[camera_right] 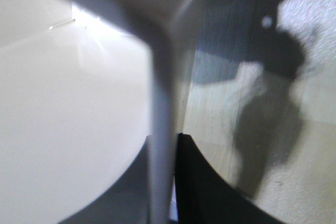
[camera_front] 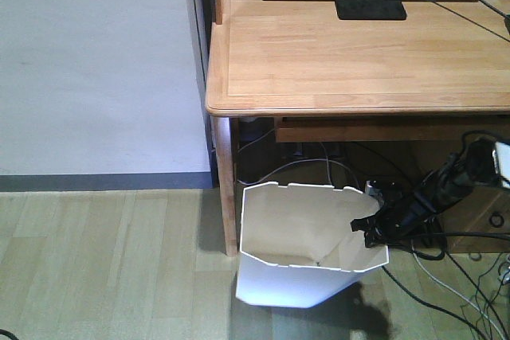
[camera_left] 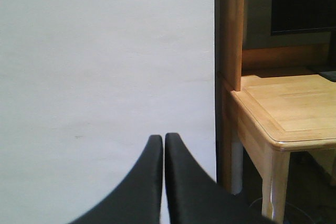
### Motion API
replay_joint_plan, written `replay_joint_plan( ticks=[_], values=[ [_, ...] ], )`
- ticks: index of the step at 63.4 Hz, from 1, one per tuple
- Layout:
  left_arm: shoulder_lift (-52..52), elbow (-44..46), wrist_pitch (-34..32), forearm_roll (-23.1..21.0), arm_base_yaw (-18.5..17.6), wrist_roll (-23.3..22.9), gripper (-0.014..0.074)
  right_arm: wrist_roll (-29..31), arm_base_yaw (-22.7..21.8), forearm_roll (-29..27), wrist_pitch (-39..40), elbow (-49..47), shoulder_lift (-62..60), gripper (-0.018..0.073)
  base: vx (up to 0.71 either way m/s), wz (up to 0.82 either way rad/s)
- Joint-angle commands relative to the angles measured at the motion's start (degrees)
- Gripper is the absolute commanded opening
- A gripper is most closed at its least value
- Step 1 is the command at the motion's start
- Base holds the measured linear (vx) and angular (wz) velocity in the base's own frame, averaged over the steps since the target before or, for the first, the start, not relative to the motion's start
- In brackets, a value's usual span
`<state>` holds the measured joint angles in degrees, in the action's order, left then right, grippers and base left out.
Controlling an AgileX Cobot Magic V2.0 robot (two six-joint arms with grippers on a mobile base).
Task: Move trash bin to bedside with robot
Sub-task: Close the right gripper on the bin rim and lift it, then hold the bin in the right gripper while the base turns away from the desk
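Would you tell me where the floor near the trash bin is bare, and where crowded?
Bare floor lies left of the trash bin, bordered by the dark baseboard and the desk leg. Right of the bin is crowded: cables, and the right gripper on its rim.

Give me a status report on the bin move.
Left gripper shut, empty. Right gripper clamped on trash bin rim; bin stands beside desk leg. Loose cables trail close by; bed not in view.
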<state>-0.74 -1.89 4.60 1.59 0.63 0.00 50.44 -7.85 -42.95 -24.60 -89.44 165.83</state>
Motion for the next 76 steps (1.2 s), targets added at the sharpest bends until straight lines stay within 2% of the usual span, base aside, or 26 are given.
replay_joint_plan(
  ticks=[1,3,16,29,41,76],
  values=[
    [-0.84,-0.67,-4.23,-0.54,-0.35,-0.79,-0.0006,11.43,-0.43,-8.43,-3.02,7.05,-10.26,-0.0004,0.00,0.00],
    [-0.84,-0.67,-4.23,-0.54,-0.35,-0.79,-0.0006,14.08,-0.57,-10.07,-3.42,9.68,-12.30,-0.0004,0.00,0.00],
    [-0.84,-0.67,-4.23,-0.54,-0.35,-0.79,-0.0006,21.99,-2.76,-15.69,-4.24,21.76,-22.72,-0.0004,0.00,0.00],
    [-0.84,-0.67,-4.23,-0.54,-0.35,-0.79,-0.0006,29.97,-7.39,-19.21,-12.95,30.37,-31.50,-0.0004,0.00,0.00],
    [-0.84,-0.67,-4.23,-0.54,-0.35,-0.79,-0.0006,30.80,-10.45,-19.67,-17.21,35.67,-37.13,-0.0004,0.00,0.00],
    [-0.84,-0.67,-4.23,-0.54,-0.35,-0.79,-0.0006,30.80,-10.37,-19.72,-17.78,36.98,-39.39,-0.0004,0.00,0.00]
  ],
)
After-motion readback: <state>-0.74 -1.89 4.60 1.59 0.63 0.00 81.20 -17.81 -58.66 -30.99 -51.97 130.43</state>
